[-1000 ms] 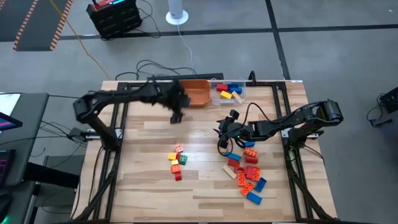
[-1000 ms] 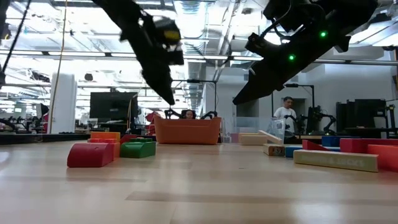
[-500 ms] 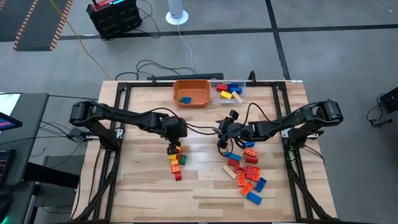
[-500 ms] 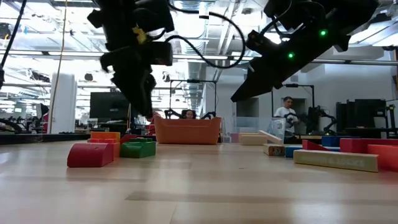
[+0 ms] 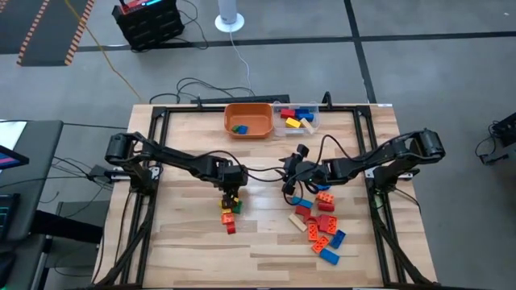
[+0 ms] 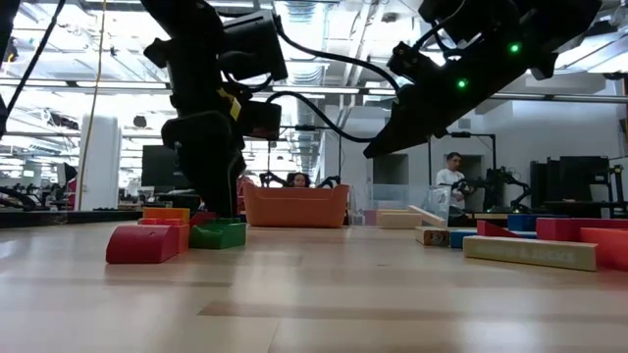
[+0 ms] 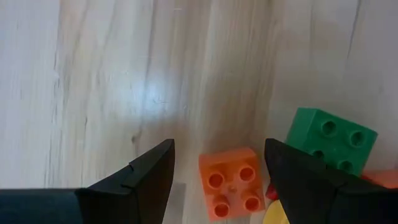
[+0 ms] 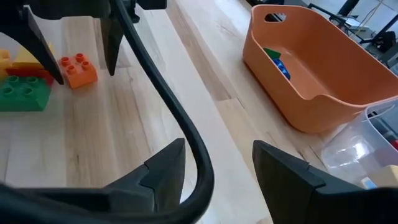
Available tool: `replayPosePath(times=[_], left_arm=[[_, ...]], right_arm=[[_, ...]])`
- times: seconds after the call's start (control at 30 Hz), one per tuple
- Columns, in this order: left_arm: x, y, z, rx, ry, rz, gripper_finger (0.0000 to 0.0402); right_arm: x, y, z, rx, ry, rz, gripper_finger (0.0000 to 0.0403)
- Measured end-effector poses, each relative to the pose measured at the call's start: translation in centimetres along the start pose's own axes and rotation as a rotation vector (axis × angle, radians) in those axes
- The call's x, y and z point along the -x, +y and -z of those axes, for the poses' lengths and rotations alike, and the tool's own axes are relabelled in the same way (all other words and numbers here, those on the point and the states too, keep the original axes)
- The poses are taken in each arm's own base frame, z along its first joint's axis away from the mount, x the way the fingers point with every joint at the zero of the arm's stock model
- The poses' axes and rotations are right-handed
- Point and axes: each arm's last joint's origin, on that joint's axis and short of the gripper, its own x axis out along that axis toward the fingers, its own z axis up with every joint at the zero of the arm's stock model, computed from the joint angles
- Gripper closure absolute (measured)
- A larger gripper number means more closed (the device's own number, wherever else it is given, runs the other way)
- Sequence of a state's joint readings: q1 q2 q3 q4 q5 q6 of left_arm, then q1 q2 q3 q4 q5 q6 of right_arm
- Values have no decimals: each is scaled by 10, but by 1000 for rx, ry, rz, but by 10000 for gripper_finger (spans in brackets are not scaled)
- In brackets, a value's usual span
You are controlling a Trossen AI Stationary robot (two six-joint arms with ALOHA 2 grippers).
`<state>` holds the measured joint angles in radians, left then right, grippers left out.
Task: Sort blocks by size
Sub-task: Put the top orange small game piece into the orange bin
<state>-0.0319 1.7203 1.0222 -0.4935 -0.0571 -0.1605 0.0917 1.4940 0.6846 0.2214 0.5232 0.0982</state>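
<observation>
A small cluster of blocks (image 5: 229,211) lies at the table's middle: red, green, yellow and orange small bricks. My left gripper (image 5: 231,196) points down over the cluster's far end, open. Its fingers stand on either side of a small orange brick (image 7: 231,190) without touching it. A green brick (image 7: 331,140) lies just beside it. A pile of bigger red, orange, blue and tan blocks (image 5: 321,221) lies at the right. My right gripper (image 5: 288,184) hangs open at that pile's far left edge, with nothing between its fingers.
An orange bowl (image 5: 248,119) with a green and a blue block stands at the far edge. Next to it is a clear container (image 5: 297,118) with several blocks. A black cable (image 8: 186,130) runs in front of my right gripper. Bare wood lies at the near left.
My left gripper has swung from beside the orange bowl toward the table's near edge and down, turning as it went. It now hangs low over the small cluster of blocks. Its fingers have stayed open. No block has moved.
</observation>
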Motion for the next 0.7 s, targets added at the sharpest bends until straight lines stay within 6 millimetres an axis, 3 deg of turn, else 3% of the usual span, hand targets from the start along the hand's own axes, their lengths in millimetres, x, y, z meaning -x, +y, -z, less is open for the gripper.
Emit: replayPosePath(times=[0.43,0.7], left_arm=[[3,-1,14,-21,139,-19,160],[-7,-1,23,-72,123,9,160]], right_arm=[[0,0,0,2,2,0,186],[0,0,0,3,4,0,186]])
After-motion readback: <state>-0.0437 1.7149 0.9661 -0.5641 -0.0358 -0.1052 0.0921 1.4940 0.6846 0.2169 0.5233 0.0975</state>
